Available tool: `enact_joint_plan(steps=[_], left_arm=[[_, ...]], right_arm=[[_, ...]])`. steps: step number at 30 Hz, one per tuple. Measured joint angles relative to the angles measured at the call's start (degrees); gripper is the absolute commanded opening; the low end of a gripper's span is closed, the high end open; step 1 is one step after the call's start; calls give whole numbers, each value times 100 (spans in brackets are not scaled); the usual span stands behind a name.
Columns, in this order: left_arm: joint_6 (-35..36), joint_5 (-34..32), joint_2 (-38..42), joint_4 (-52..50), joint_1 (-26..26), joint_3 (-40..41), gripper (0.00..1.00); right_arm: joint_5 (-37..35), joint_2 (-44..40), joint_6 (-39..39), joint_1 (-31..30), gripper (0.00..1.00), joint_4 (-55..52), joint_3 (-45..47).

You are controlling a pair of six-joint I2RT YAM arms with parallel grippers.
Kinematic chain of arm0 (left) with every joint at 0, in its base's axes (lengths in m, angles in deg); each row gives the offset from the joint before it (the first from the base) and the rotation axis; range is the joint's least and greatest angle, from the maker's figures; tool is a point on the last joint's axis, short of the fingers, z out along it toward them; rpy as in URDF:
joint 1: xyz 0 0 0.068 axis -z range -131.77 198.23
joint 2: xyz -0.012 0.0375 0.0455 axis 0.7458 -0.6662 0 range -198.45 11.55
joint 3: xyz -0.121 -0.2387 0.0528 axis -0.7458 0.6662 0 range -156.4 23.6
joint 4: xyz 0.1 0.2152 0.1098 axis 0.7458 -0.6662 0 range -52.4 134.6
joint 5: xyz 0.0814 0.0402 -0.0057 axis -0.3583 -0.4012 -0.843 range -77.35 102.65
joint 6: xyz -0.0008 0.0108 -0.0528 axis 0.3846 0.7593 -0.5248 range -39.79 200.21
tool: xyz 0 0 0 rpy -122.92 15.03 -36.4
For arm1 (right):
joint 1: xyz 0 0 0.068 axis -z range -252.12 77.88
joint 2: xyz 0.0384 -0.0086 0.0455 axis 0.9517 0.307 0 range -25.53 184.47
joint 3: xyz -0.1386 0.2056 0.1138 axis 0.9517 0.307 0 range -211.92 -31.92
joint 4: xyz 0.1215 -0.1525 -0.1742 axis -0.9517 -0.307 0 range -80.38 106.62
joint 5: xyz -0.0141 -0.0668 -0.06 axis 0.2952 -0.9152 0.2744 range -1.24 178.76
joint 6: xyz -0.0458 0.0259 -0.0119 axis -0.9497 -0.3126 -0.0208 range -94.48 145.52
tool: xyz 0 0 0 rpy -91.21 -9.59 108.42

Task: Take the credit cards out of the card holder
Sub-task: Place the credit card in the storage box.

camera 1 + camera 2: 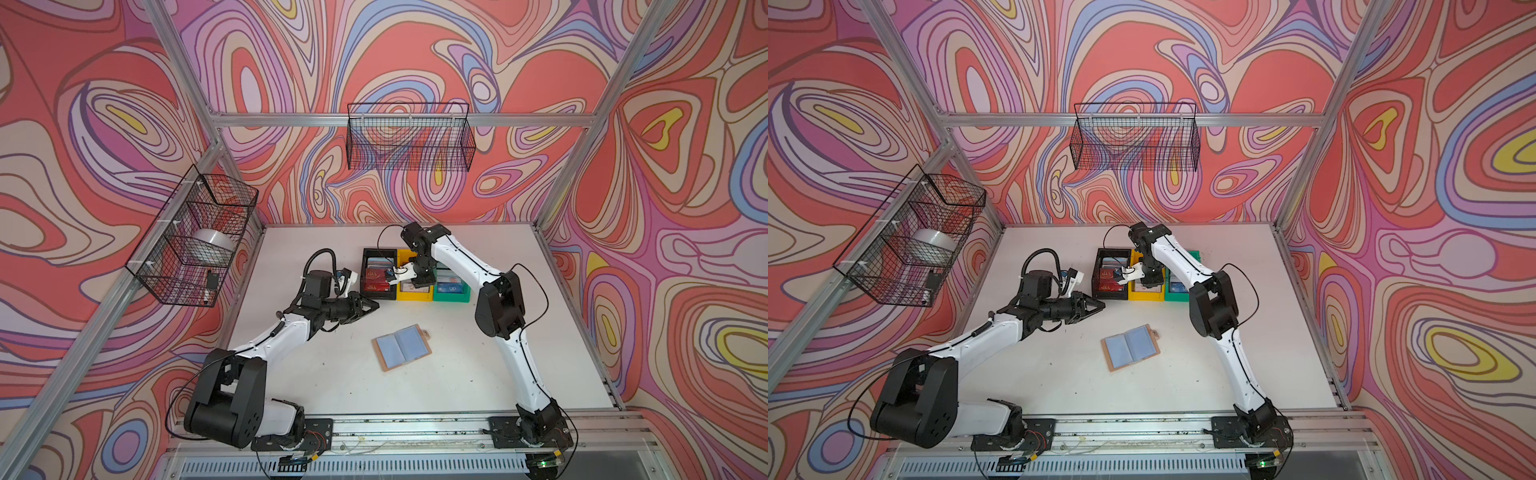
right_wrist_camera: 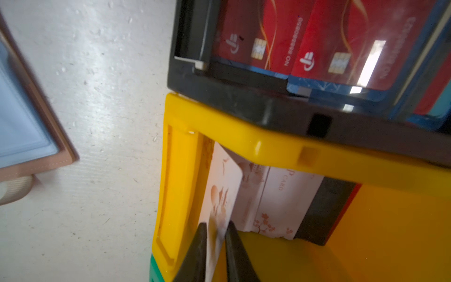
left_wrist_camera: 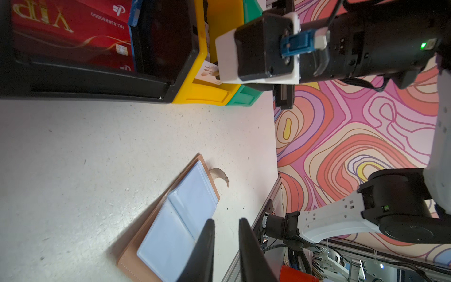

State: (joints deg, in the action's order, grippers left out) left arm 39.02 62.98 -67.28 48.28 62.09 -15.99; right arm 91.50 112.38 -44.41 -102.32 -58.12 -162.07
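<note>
The card holder (image 1: 402,347) lies open on the tabletop (image 1: 457,374), its pages looking empty. My right pincer (image 2: 216,225) has a white card (image 2: 220,193) between its jaws in the yellow bin (image 2: 244,146); gripped or loose, I cannot tell. My left pincer (image 3: 227,221) is apart, empty. Nearly done, I think.

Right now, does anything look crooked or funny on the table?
Yes. One white card stands on its edge in the yellow bin, tilted against the bin's wall, between the tips of the right pincer. The tan card holder lies open and turned crooked on the table.
</note>
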Motion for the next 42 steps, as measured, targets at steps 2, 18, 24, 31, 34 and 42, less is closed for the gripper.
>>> enact_joint_plan(steps=[2, 18, 24, 31, 34, 42], left_arm=[[0, 0, 0, 0, 0, 9, 22], [-44, -2, 2, 24, 0, 66, 22], [-39, -28, 79, 66, 0, 70, 22], [114, -260, 291, 50, 0, -33, 24], [251, -415, 448, -28, 0, -184, 25], [699, -1069, 625, -339, 0, -658, 27]], right_arm=[[-17, 0, 20, 0, 21, 59, 0], [-76, -83, 365, 7, 28, 953, 103], [640, -883, 1016, 79, 29, 1309, 372], [1764, -2997, 2487, 496, 47, 2179, 1860], [2006, -4103, 3287, 693, 65, 2785, 3093], [1320, -6756, 5340, 754, 98, 4618, 6314]])
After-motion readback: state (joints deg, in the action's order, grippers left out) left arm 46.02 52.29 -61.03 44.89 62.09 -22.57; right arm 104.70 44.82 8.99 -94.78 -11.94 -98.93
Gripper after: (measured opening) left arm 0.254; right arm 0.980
